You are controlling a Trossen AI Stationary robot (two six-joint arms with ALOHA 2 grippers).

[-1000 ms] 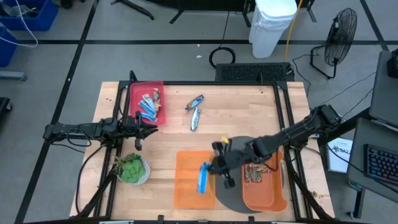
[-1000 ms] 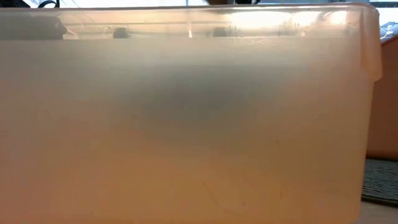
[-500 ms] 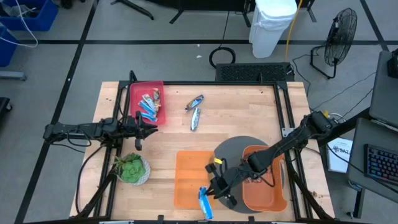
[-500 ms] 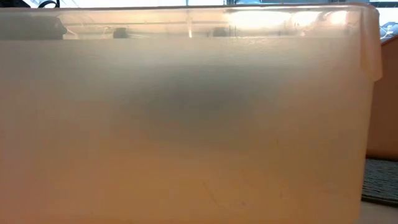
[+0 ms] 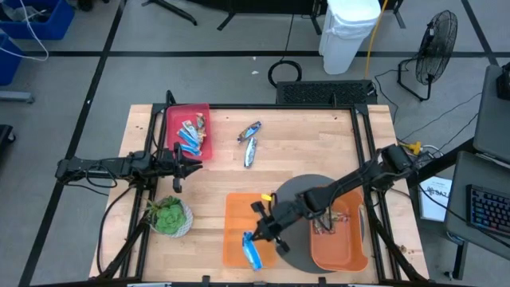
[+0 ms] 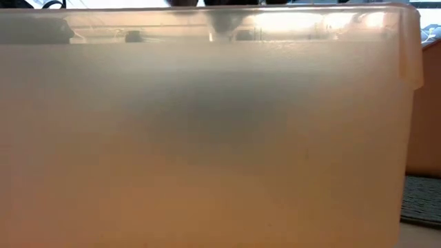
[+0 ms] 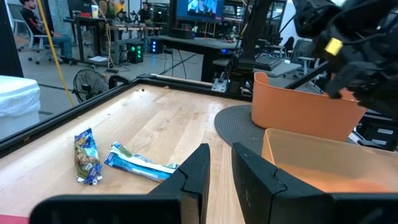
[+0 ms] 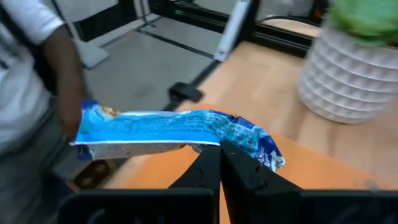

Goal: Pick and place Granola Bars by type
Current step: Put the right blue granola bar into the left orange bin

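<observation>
My right gripper (image 5: 260,237) (image 8: 219,160) is shut on a bright blue granola bar (image 5: 252,254) (image 8: 168,132) over the near edge of the flat orange tray (image 5: 239,215). A red tray (image 5: 179,119) at the far left holds blue and tan bars (image 5: 190,135). A blue bar (image 5: 250,131) and a silvery one (image 5: 250,151) lie flat on the wood (image 7: 84,158) (image 7: 140,163). My left gripper (image 5: 188,163) (image 7: 221,168) waits beside the red tray, open by a narrow gap, with nothing in it. My right gripper pinches the blue bar between its two fingers near one crimped end (image 8: 244,140). The fingers come from the table's right, slanting down, and lie across the bar. The bar sticks out sideways from them, about level, above the orange tray.
An orange bin (image 5: 343,247) with tan bars (image 5: 325,226) stands on a dark round mat (image 5: 299,199) at the near right. A plant in a white pot (image 5: 167,215) (image 8: 348,68) sits near left. The orange tray's wall (image 6: 207,138) fills the low view. A person (image 8: 31,74) stands beyond the near edge.
My right gripper has swung with the blue bar toward the table's near edge and a little to the left, dipping lower and tipping downward. The bar has gone from over the tray's middle to its near edge. The gripper has stayed shut on it.
</observation>
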